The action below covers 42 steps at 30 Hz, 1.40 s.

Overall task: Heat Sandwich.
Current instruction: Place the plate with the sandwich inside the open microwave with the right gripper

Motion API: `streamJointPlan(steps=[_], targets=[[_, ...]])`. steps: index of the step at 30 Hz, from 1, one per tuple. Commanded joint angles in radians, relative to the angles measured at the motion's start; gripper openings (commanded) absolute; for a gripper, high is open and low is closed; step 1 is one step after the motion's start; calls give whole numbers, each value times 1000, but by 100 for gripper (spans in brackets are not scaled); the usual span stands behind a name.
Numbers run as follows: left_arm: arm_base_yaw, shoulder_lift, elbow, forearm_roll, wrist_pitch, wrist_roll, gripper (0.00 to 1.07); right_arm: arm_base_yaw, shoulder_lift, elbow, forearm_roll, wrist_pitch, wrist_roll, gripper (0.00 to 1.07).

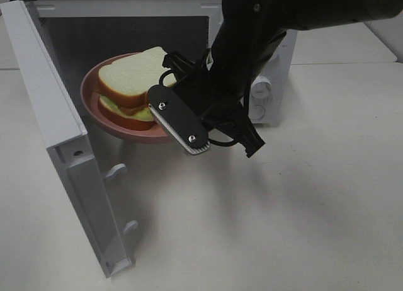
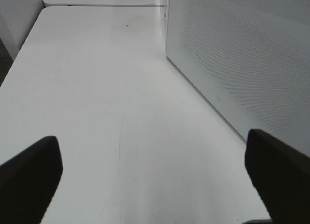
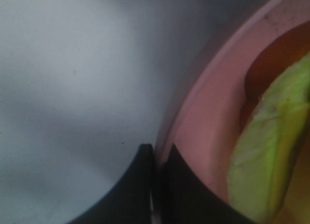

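Door (image 1: 56,133) of the microwave (image 1: 274,108) is swung wide, so that part is done, and I've got the plate (image 1: 90,99) right at the mouth of the cavity. The sandwich (image 1: 129,74) sits on it, bread on top, lettuce and red filling showing at the side. My right gripper (image 3: 156,157) is pinched tight on the plate's rim; in the wrist view the two tips meet on that pink edge with the lettuce just beyond. The back of the plate looks to be inside the opening while the front edge hangs out toward me, and I can't tell whether it rests on the oven floor or hangs in the grip. My left gripper (image 2: 154,178) has its jaws spread wide and nothing between them, hovering over bare table (image 2: 97,88) beside a white perforated panel, well out of the action. So I'd call it roughly halfway: loading is under way but not finished. Left to do, as I judge it: slide the plate fully in, let go, back out, close the door and set the knobs (image 1: 261,84).
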Motion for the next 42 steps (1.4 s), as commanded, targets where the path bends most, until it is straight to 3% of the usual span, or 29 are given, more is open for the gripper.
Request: streamJointPlan(steps=[1, 29, 42], targets=[[1, -26, 2, -4, -6, 2, 97, -6, 19, -37, 5, 6, 3, 0], [1, -26, 2, -4, -6, 2, 97, -6, 249, -375, -5, 107, 120, 0], [1, -26, 2, -4, -6, 2, 97, -6, 374, -607, -84, 190, 277, 0]])
